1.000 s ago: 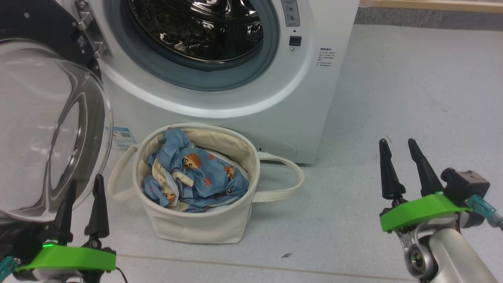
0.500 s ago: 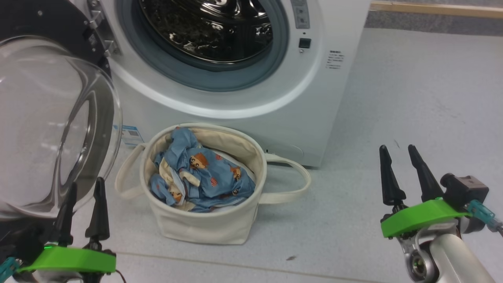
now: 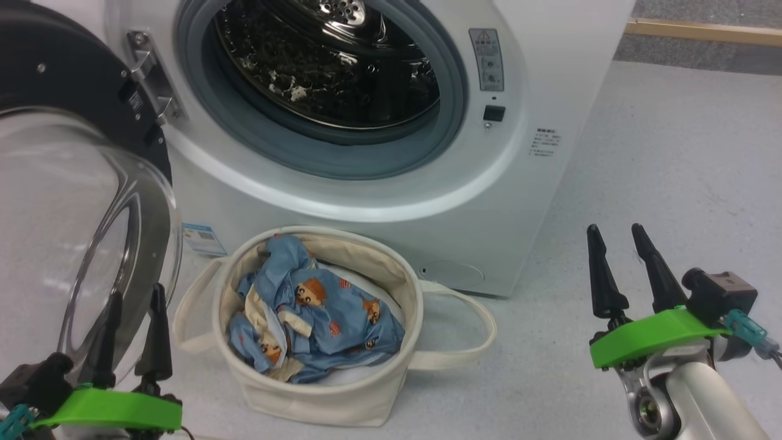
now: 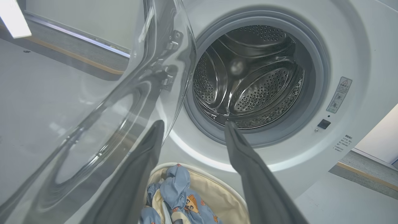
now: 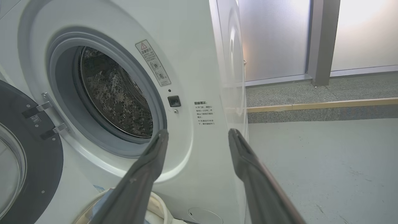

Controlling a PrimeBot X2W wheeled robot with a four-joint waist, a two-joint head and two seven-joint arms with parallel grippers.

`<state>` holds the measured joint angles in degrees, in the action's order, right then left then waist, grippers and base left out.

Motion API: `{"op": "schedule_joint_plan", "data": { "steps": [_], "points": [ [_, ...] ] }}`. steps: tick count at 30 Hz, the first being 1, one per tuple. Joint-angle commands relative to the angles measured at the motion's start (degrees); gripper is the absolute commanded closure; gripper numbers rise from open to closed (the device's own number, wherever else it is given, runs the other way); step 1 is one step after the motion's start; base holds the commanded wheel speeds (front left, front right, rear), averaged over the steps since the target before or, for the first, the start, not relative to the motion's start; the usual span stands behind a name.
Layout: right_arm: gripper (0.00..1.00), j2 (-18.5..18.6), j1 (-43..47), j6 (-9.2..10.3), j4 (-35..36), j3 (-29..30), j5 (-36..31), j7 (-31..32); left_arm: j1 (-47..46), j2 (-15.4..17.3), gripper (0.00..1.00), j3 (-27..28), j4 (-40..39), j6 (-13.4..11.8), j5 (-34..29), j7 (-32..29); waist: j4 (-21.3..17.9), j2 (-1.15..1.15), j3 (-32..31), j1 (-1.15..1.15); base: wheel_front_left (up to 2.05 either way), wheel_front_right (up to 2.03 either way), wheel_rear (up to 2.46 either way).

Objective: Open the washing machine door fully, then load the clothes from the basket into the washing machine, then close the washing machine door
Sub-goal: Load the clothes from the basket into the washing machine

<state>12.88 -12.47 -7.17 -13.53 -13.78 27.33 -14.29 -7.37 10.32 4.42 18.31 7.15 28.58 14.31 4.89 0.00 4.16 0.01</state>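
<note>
The white washing machine (image 3: 550,67) stands ahead with its steel drum (image 3: 330,67) exposed. Its door (image 3: 67,201), black-rimmed with a bulging glass bowl, hangs swung out on the left, seen also in the left wrist view (image 4: 93,109). On the floor in front sits the cream basket (image 3: 317,397), holding blue bear-print clothes (image 3: 317,318). My left gripper (image 3: 134,293) is open at lower left, just before the door glass and left of the basket. My right gripper (image 3: 614,232) is open at lower right, over bare floor, well right of the basket.
A grey floor (image 3: 672,183) spreads right of the machine. A wooden skirting strip (image 3: 702,30) runs along the far wall. The basket's loop handles (image 3: 470,318) stick out to both sides. A small blue label (image 3: 201,238) sits low on the machine's front.
The head camera has tilted up and turned, so machine and basket sit lower and further right in view. Both grippers stay open in about the same places.
</note>
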Motion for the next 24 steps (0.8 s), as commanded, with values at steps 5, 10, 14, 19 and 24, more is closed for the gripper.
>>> {"op": "schedule_joint_plan", "data": {
  "steps": [5, 10, 14, 19, 24],
  "points": [
    [0.0, 0.12, -1.45, -0.32, 1.89, -1.43, -0.47, -0.71, -2.7, 0.76, 0.0, 1.51, -1.4, 0.34, -0.61, 0.69, 0.21, 0.0, 0.6, -0.01, 0.62, -0.62, 0.0],
    [0.0, -0.1, -1.62, -0.32, 1.57, -2.12, -0.42, -0.71, -3.17, 0.43, 0.0, 0.93, -1.31, 0.34, -0.67, 0.69, 0.03, 0.0, 1.24, -0.01, 0.05, -0.05, 0.0],
    [0.0, -0.18, -2.0, -0.32, 1.58, -2.22, -0.46, -0.71, -3.63, 0.45, 0.0, 0.09, -1.68, 0.34, -1.08, 0.69, -0.23, 0.0, 1.95, -0.01, 0.0, 0.0, 0.0],
    [0.0, -0.32, -2.28, -0.32, 1.59, -1.69, -0.59, -0.71, -4.43, 0.31, 0.0, -2.99, -2.34, 0.34, -1.54, 0.69, -0.52, 0.0, 2.43, -0.01, 0.0, 0.0, 0.0],
    [0.0, -0.76, -2.6, -0.32, 1.53, -1.76, -0.67, -0.71, -5.72, 0.18, 0.0, -6.22, -2.13, 0.34, -1.22, 0.69, -1.12, 0.0, 2.61, -0.01, 0.0, 0.0, 0.0]
  ]
}}
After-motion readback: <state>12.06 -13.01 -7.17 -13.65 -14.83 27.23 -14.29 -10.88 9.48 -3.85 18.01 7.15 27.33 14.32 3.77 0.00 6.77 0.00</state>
